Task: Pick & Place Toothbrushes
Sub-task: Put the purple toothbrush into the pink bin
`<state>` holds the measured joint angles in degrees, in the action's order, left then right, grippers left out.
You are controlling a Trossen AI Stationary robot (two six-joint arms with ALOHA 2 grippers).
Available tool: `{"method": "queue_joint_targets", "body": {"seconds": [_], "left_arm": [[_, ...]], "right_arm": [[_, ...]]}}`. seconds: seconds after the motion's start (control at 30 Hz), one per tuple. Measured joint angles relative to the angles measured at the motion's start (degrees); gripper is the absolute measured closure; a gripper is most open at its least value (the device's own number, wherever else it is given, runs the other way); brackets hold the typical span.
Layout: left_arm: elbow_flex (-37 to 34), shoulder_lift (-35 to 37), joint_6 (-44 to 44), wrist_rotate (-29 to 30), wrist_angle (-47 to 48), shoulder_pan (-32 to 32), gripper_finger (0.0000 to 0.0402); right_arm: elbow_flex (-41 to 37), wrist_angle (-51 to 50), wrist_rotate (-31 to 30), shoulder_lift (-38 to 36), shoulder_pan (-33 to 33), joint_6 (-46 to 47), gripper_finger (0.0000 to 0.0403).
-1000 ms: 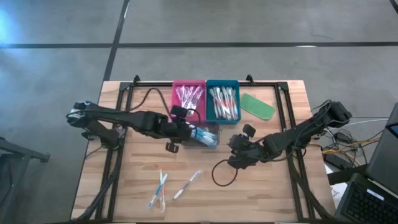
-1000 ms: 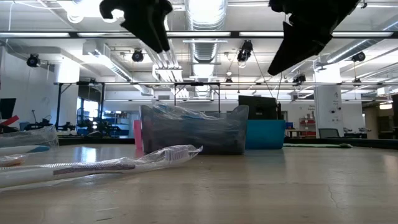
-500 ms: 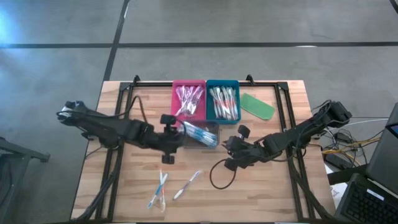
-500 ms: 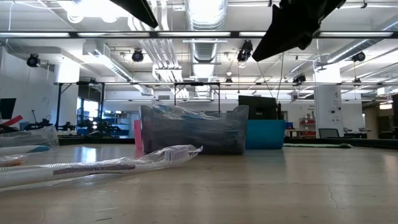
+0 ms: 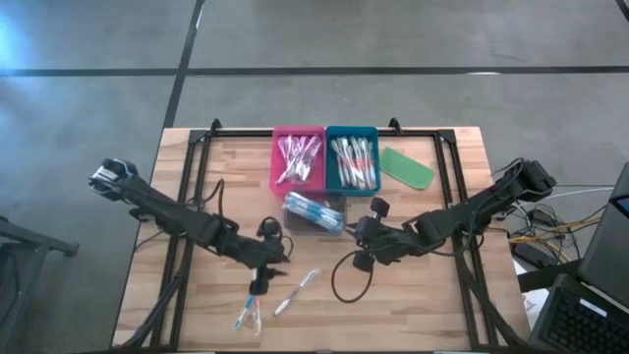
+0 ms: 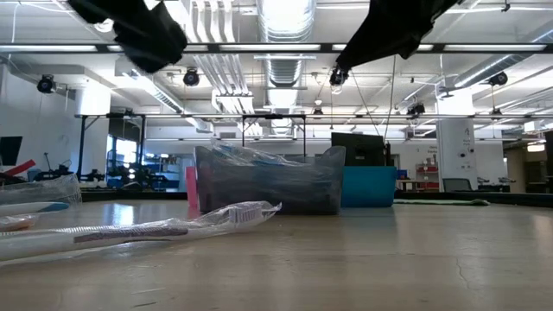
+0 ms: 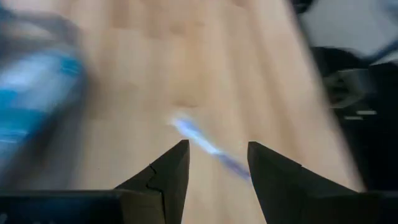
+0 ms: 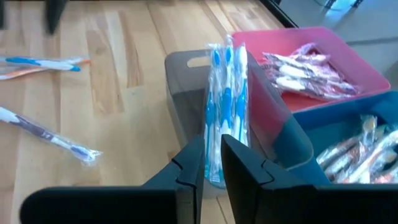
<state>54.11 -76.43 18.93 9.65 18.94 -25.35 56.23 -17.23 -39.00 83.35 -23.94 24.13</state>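
Three wrapped toothbrushes lie loose on the wooden table near its front: a crossed pair (image 5: 250,301) and a single one (image 5: 296,291). My left gripper (image 5: 257,287) is moving part open well above them, and one blurred toothbrush (image 7: 205,147) shows ahead of its fingers. A grey tray (image 5: 337,201) behind them holds blue-accented toothbrushes (image 8: 225,106). My right gripper (image 5: 362,242) hangs right of that tray, clear of the table. Its fingers are closed to a narrow slit (image 8: 212,165) with nothing between them.
A pink tray (image 5: 298,157) and a teal tray (image 5: 352,160), both with toothbrushes, stand at the far side, with a flat green oblong piece (image 5: 406,167) to their right. A black cable loop (image 5: 346,277) lies by the right arm. Black frame rails run along both table sides.
My left gripper has left the grey tray and swung toward the table's near edge and a little left, sinking and tipping down over the loose toothbrushes. The toothbrushes and trays have kept their places.
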Motion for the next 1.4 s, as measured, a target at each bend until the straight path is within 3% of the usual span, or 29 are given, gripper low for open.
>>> {"method": "queue_joint_targets", "body": {"seconds": [0.13, 0.2, 0.5, 0.7, 1.03, 1.2, 1.3, 1.4], "left_arm": [[-5.8, -0.6, 6.1, -9.4, -10.6, -0.1, 0.0235], [-8.3, -0.8, 8.1, -10.0, -15.4, -0.4, 0.0236], [-11.9, -0.9, 17.2, 5.2, -16.1, -4.7, 0.0250], [-11.6, -1.4, 20.0, 8.5, -15.7, -8.5, 0.0259], [-3.5, -16.7, 23.7, 7.4, -15.1, -13.0, 0.0269], [3.6, -23.4, 23.6, 8.3, -8.4, -13.1, 0.0269], [6.3, -26.7, 26.6, 11.2, -3.6, -12.5, 0.0269], [7.6, -28.8, 30.9, 10.2, -2.2, -11.4, 0.0269]], "right_arm": [[0.0, 1.3, 0.0, 0.0, 0.0, -2.1, 0.0344], [0.0, 1.7, 0.0, 0.0, 0.0, -2.1, 0.0337], [0.0, 1.7, 0.0, 0.0, 0.0, -2.1, 0.0306], [0.0, 1.7, 0.0, 0.0, 0.0, -2.1, 0.0288], [0.0, 1.6, 0.0, 0.0, 0.0, -2.1, 0.0263], [0.0, 1.6, 0.0, 0.0, 0.0, -2.1, 0.0254], [0.0, 1.6, 0.1, 0.0, 0.0, -2.1, 0.0249], [0.0, 1.6, 0.2, 0.0, 0.0, -2.1, 0.0245]]}}
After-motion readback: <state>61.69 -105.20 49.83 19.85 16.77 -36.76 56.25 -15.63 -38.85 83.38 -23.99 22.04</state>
